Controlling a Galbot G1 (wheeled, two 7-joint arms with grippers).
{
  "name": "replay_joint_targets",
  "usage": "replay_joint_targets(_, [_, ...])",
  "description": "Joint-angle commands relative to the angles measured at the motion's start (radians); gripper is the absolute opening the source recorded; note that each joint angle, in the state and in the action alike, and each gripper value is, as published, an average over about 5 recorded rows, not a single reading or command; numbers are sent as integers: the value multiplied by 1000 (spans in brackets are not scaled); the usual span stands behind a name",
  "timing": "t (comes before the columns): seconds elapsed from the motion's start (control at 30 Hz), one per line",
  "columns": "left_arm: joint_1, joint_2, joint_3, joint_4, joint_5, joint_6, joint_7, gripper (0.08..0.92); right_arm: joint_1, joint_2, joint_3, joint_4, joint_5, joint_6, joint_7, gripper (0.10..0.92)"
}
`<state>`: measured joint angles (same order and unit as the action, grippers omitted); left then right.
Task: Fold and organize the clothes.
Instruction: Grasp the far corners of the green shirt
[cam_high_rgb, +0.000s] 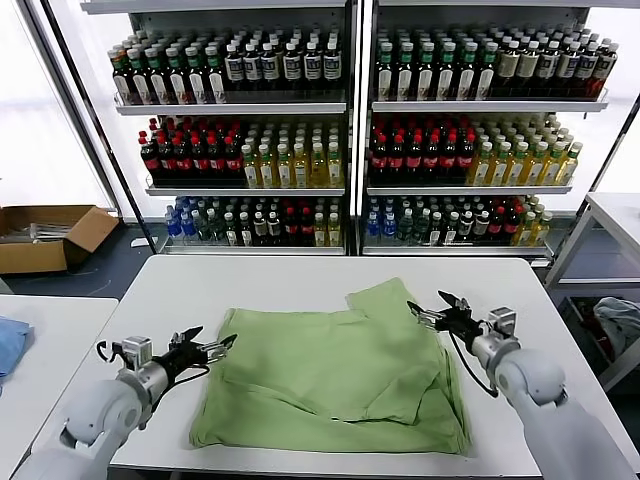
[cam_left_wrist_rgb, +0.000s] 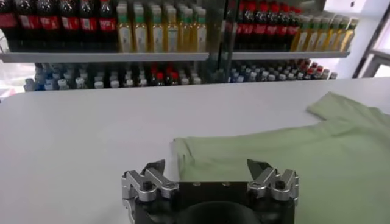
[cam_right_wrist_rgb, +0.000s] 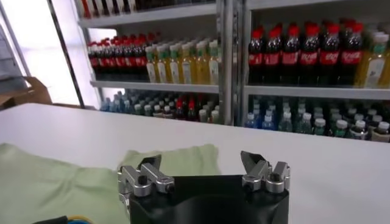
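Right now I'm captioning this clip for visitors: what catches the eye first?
A light green shirt lies spread across the white table. The left gripper and right gripper flank it, both open and empty. Behind stand shelves of bottled drinks.

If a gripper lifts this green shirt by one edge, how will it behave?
The green shirt lies flat with soft folds, so it will likely drape limply. It looks thin, probably light. Pushed, it would likely bunch rather than slide across the white table.
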<state>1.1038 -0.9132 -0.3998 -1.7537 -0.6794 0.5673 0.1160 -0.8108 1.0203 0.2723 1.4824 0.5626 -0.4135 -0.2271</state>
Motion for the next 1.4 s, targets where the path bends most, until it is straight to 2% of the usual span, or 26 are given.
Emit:
replay_joint_targets(0.03, [-270, 18, 184, 280, -9, -10, -8, 823, 245, 83, -132, -298, -35, -11, -8, 823])
replay_joint_targets(0.23, [-304, 10, 209, 306, 4, -3, -17, 823, 274, 124, -143, -369, -41, -6, -25, 823])
replay_joint_targets(0.53, [-342, -23, 241, 339, 20, 0, -31, 823, 261, 134, -142, -383, -55, 6, -30, 822])
replay_joint_targets(0.63, [-350, -29, 252, 348, 28, -3, -32, 823, 257, 140, -143, -381, -58, 2, -24, 787])
replay_joint_targets(0.73, [-343, -35, 259, 342, 45, -1, -33, 812, 253, 148, -147, -381, -62, -4, -19, 706])
replay_joint_targets(0.83, [-327, -43, 255, 327, 69, 6, -33, 755, 247, 154, -154, -388, -68, -7, -21, 619])
replay_joint_targets(1.03, [-302, -44, 249, 317, 77, 3, -26, 600, 228, 159, -154, -383, -70, -5, -23, 463])
replay_joint_targets(1.4, [-299, -44, 260, 325, 69, -22, -9, 279, 190, 153, -138, -195, -13, -9, 14, 145])
